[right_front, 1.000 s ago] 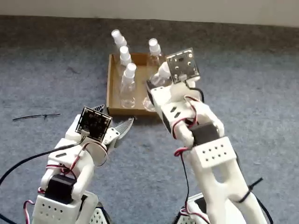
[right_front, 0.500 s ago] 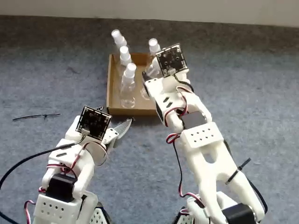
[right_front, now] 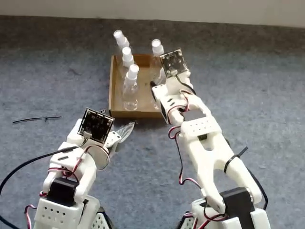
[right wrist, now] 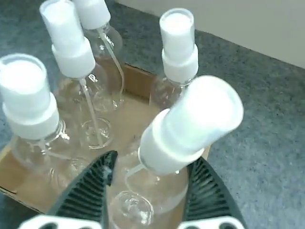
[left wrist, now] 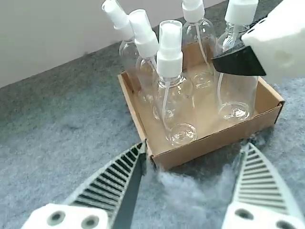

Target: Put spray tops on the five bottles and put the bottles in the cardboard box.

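- The grey carpeted surface [right_front: 252, 86] lies open at 3 and 9 o'clock of the cardboard box [right_front: 113, 93]. A thin black cable tie [right_front: 35, 119] lies well out at 9 o'clock.
- The left tool [right_front: 125, 130], spread wide, sits just off the box's 7 o'clock corner.
- The right tool [right wrist: 152, 162] pinches the corner bottle [right wrist: 157, 191], which is capped and inside the box at its 4 o'clock corner.
- Along the box's 9 o'clock wall stand three capped bottles [right_front: 129, 88], with a fourth bottle [right_front: 157, 52] at 1 o'clock.

Narrow gaps between bottles [right_front: 129, 87] in box [right_front: 113, 95]
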Controlling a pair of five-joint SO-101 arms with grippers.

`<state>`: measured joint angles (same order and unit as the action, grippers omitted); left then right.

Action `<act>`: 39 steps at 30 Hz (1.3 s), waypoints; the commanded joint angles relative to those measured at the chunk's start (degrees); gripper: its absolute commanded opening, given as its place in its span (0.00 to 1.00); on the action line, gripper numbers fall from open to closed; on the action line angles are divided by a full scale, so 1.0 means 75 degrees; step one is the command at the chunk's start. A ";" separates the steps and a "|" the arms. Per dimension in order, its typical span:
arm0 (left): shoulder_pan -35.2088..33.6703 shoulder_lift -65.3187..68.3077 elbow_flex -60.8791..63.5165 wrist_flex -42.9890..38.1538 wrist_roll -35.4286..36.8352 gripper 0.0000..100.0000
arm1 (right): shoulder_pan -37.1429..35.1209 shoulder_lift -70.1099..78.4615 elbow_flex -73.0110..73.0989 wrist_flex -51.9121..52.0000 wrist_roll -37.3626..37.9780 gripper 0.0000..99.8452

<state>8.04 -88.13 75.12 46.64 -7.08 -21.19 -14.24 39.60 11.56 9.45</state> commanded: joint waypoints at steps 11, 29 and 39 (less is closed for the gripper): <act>-0.0053 -0.0076 -0.0029 -0.0176 0.0023 0.28 | 0.0064 0.0440 -0.0135 -0.0604 0.0035 0.02; -0.0053 -0.0076 -0.0029 -0.0176 0.0023 0.28 | -0.0111 0.0440 -0.0135 -0.0580 0.0035 0.15; -0.0076 -0.0076 -0.0029 -0.0176 0.0023 0.28 | -0.0311 0.0440 -0.0123 -0.0580 0.0047 0.15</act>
<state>8.04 -88.13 75.12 46.64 -7.08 -23.03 -10.20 39.60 8.13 9.45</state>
